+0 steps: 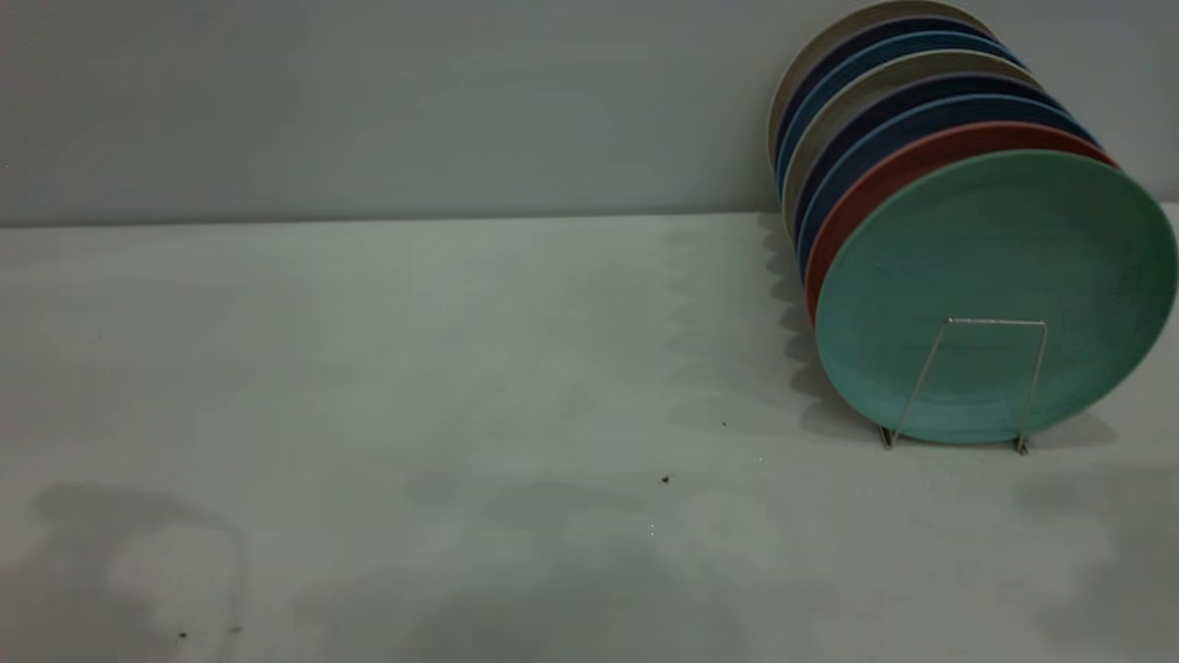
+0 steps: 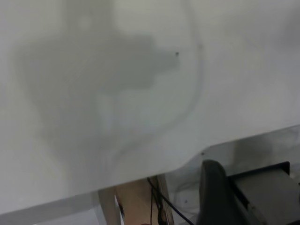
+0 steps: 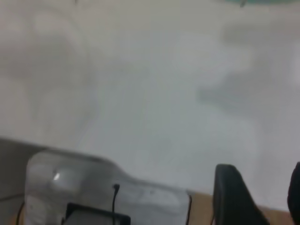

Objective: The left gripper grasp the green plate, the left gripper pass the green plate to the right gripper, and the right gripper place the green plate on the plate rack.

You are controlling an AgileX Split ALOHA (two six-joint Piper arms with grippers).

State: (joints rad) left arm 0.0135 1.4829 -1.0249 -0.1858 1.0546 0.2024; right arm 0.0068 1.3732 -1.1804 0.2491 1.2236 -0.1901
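**A:** Start closest in. What are the two claws doing?

**B:** The right gripper (image 3: 265,197) hangs over the near edge of the table (image 1: 414,368), well apart from the plate rack (image 1: 998,322). Its jaws stand partly open with bare tabletop showing between them, and it has hold of nothing. The left gripper (image 2: 213,187) shows only as one dark shape by the table's edge, above a wooden table leg (image 2: 138,204) and some black cables (image 2: 157,206). It is open, but I cannot tell how far it sits from the rack.

**A:** And on the table, between them and the rack?

**B:** Soft grey shadows lie on the white surface. A small dark speck (image 1: 665,479) sits on the near side of the rack, off toward the left arm's side.

**A:** Where is the green plate?

**B:** The green plate (image 1: 995,276) stands on its edge in the rack, tilted back a little, with its face turned toward the camera. It is the frontmost plate in the row. The rack's front wire loop rises just in front of its lower half, and the loop's top bar reaches only partway up the plate. The right wrist view catches a sliver of the plate's rim far across the table.

**A:** What is behind it?

**B:** A red plate (image 1: 884,175) is just behind it in the rack. Then come blue plates (image 1: 880,138) and a beige plate (image 1: 884,78), all on edge, packed close and leaning the same way. Behind the rack is a plain grey wall (image 1: 368,101).
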